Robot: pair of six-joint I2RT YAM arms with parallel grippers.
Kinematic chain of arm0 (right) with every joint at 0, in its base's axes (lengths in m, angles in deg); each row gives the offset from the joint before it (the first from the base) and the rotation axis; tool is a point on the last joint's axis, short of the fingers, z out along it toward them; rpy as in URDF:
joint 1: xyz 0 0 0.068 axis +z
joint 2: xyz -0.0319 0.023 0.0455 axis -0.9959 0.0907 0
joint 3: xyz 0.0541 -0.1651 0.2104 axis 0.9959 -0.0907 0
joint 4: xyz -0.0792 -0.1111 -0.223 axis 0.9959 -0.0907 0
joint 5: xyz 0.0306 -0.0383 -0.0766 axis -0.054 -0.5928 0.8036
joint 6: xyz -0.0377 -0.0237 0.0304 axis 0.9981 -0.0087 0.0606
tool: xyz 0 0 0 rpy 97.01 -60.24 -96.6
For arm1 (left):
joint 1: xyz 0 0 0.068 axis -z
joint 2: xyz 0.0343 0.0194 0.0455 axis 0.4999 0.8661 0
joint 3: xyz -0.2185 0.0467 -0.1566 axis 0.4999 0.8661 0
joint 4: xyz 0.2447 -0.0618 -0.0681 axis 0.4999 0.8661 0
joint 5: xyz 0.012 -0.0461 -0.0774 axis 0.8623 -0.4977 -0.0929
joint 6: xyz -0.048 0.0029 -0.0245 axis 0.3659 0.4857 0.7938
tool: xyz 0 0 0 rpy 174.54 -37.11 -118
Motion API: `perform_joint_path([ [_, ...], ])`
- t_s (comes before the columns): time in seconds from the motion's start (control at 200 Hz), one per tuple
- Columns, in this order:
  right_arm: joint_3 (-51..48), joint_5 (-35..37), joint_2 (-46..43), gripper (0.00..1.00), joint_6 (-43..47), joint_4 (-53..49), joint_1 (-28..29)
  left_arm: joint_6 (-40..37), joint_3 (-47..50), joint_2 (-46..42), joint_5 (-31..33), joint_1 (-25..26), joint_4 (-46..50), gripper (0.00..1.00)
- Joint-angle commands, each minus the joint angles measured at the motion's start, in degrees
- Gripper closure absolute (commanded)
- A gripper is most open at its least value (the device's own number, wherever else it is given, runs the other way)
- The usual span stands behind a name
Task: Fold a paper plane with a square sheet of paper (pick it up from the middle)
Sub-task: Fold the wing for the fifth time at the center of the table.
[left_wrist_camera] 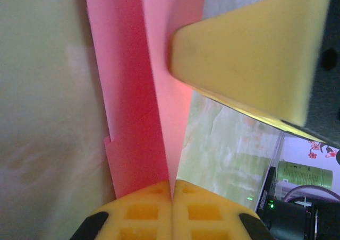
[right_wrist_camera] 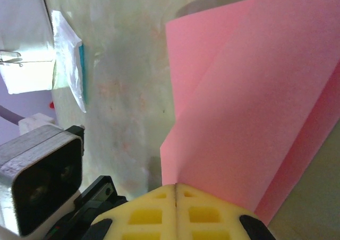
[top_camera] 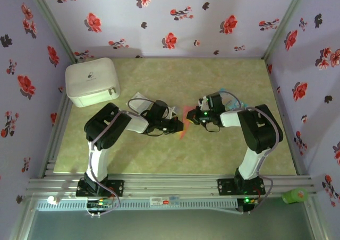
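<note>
Inside a booth walled in purple cloth with red flowers, on a pale green marbled table (top_camera: 159, 155), two robot arms meet at the middle over the pink paper (top_camera: 185, 124). The paper sits between their tips, well to the right of a white box (top_camera: 91, 82) at the far left corner. The left gripper (left_wrist_camera: 171, 182) has its yellow fingers pressed flat together, with the paper's edge running into the seam between them, so it appears to have the paper pinched. The right gripper (right_wrist_camera: 176, 186) is likewise fully closed, with the paper fanning out of its seam. From the left wrist the paper shows as long overlapping layers meeting at a lengthwise crease, their ends stepped rather than flush, and a yellow finger (left_wrist_camera: 244, 54) of the right gripper reaches in over it. From the right wrist the paper bends in a loose curl. A teal-and-white packet (right_wrist_camera: 71, 65) lies on the table further off. The job looks to be in its late folds, with the paper already a long, narrow dart. The next move likely calls for both arms to act together, laying the layers edge to edge and pressing the crease down without tugging the thin paper apart.
</note>
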Motion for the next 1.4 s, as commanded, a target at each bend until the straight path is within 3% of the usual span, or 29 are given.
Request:
perform_joint_path([
  [0.0, 1.04, 1.45, 1.39, 0.96, 2.11, -2.06, -0.72, -1.34, 0.67, 3.07, 0.31, 0.11, 6.94, 1.00],
  [0.415, 0.81, 2.04, 3.67, 0.96, 2.20, -1.90, -1.09, -1.96, 0.34, 3.07, 0.29, 0.11, 8.03, 1.00],
  [0.805, -0.14, 4.34, 4.99, 0.97, 3.03, -5.35, -1.15, -2.49, 1.11, -1.76, -0.89, 0.61, 8.79, 0.84],
  [1.01, 0.10, 4.35, 4.96, 0.97, 3.03, -5.96, -1.12, -2.03, 1.92, -3.26, -1.60, 1.50, 8.05, 0.86],
  [1.17, 0.10, 4.52, 4.89, 0.97, 3.23, -6.53, -1.07, -2.13, 2.48, -3.13, -1.90, 1.88, 8.05, 0.95],
  [1.31, 0.06, 5.11, 4.67, 0.97, 3.74, -7.73, -1.03, -2.60, 2.87, -3.37, -2.04, 1.91, 8.89, 0.95],
  [1.395, -0.01, 5.48, 4.53, 0.98, 4.09, -8.32, -1.02, -2.60, 3.04, -3.51, -2.29, 1.99, 9.35, 0.88],
])
